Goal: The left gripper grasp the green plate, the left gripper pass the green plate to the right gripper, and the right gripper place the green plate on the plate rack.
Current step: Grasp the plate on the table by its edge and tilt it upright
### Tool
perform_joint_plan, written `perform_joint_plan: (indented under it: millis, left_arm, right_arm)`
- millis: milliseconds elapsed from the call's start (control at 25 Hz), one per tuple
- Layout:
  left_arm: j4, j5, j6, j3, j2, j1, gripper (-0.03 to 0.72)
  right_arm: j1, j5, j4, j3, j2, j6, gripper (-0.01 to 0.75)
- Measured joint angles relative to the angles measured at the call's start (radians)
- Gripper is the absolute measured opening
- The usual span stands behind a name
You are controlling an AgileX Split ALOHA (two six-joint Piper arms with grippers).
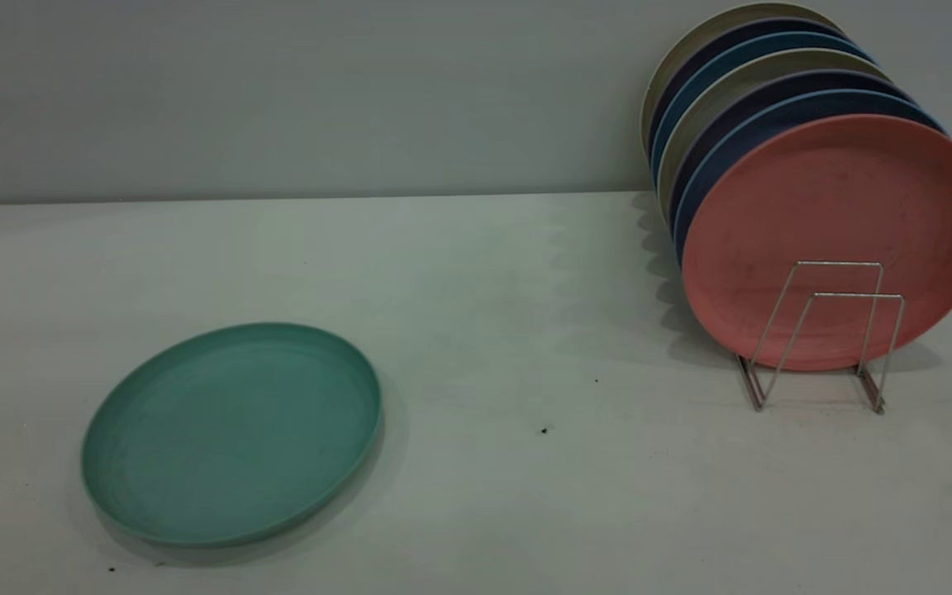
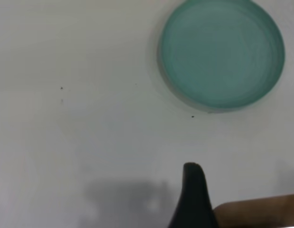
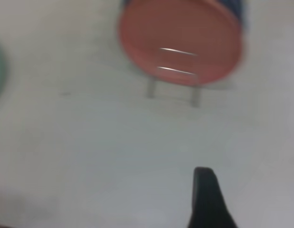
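The exterior view faces the table [image 1: 476, 496] low and close. Each wrist view looks down from above; the green plate [image 2: 222, 54] appears in both, the plate rack [image 3: 175, 71] only in the right.

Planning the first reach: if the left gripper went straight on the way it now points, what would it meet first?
Probably the green plate, lying flat on the table ahead of the one visible finger; bare table lies between. Depth is unclear.
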Motion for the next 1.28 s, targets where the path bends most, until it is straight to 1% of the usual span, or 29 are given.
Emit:
perform_joint_plan:
  millis: [280, 400, 480, 560, 640, 760, 880, 1040, 1280]
  left_arm:
    - [-0.071, -0.155, -0.055, -0.054, 0.279, 0.000, 0.591]
    - [-0.109, -0.192, -0.045, -0.069, 0.395, 0.000, 0.591]
    - [-0.127, -0.220, -0.014, -0.081, 0.475, 0.000, 0.591]
    - [-0.137, -0.259, 0.009, -0.095, 0.552, 0.000, 0.591]
    - [-0.141, -0.278, 0.023, -0.123, 0.644, 0.000, 0.591]
    - [-0.139, -0.293, 0.050, -0.180, 0.783, 0.000, 0.591]
    - [-0.123, -0.299, 0.062, -0.242, 0.919, 0.000, 0.591]
    - [-0.088, -0.305, 0.066, -0.333, 1.106, 0.020, 0.591]
    - [-0.078, -0.296, 0.081, -0.458, 1.351, 0.059, 0.578]
  right_arm:
    - [0.000, -0.159, 0.331, -0.002, 0.276, -0.355, 0.485]
    - [0.000, -0.197, 0.447, -0.002, 0.386, -0.477, 0.485]
    - [0.014, -0.217, 0.508, -0.004, 0.463, -0.533, 0.485]
    - [0.065, -0.249, 0.563, -0.006, 0.530, -0.582, 0.485]
    - [0.149, -0.294, 0.594, -0.008, 0.602, -0.604, 0.485]
    - [0.288, -0.373, 0.626, -0.011, 0.716, -0.596, 0.485]
    - [0.373, -0.406, 0.668, -0.011, 0.833, -0.577, 0.485]
    - [0.434, -0.411, 0.786, -0.011, 0.939, -0.623, 0.485]
    - [0.441, -0.412, 1.031, -0.015, 0.994, -0.796, 0.485]
